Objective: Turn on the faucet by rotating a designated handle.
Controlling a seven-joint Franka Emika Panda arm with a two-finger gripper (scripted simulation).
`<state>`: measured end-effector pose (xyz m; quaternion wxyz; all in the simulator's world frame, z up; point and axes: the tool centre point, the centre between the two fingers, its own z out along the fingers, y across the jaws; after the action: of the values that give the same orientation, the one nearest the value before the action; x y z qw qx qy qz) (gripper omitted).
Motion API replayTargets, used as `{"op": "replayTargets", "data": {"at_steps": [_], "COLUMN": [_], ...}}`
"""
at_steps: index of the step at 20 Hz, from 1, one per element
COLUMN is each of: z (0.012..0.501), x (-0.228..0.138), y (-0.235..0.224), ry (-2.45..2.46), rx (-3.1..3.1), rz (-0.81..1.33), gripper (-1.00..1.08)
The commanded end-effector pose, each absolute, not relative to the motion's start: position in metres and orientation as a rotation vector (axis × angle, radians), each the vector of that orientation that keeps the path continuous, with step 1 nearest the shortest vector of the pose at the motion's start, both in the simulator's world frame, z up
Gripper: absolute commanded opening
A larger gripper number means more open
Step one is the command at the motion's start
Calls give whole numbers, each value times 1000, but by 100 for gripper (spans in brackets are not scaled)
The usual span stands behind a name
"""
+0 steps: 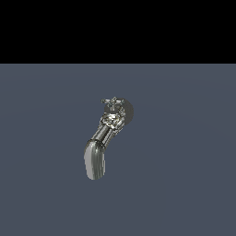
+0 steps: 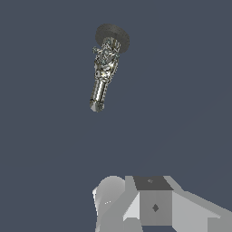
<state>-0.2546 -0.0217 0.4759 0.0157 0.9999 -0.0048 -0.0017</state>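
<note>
Grey-blue floor (image 1: 184, 161) fills the scene. Chrome faucet (image 1: 103, 133) stands near the middle of the exterior view, its curved spout (image 1: 95, 162) reaching toward the near side and slightly to that view's left, widening at the end. On top of the knobbly body, at its far end, sits the tiny cross-shaped handle (image 1: 113, 101). In the wrist view the gripper (image 2: 154, 206) shows only as pale blocks, well apart from the faucet; I cannot tell how far the fingers are spread or whether they grasp anything.

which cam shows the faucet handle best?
Exterior view. The handle shows there as a small cross-shaped knob at the top of the faucet, its spokes distinct. In the wrist view the handle blurs into the knobbly body and its spokes are hard to make out.
</note>
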Motion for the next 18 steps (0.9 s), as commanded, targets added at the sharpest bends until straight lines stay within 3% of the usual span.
{"op": "replayTargets", "data": {"at_steps": [1,3,4,5,7,11,12,13,14,15,16,17,18], "z": [441,429,410,395,368,320,297,312,283,285,268,267,258], "x": [-264,-251,-243,-234,-221,-191,-189,-162,-170,-150,-148,-127,-115], "y": [-15,-14,0,-17,4,39,14,41,61,53,69,41,31], "ry": [20,24,90,44,59,230,172,222,255,226,257,158,95], "rx": [3101,3115,3132,3156,3154,3167,3209,3230,3219,3166,3149,3151,3176], "rz": [-156,-174,-203,-218,-240,-270,-302,-215,-280,-219,-223,-176,-160], "gripper": [-28,-18,-3,11,3,7,22,24,21,24,7,24,1]}}
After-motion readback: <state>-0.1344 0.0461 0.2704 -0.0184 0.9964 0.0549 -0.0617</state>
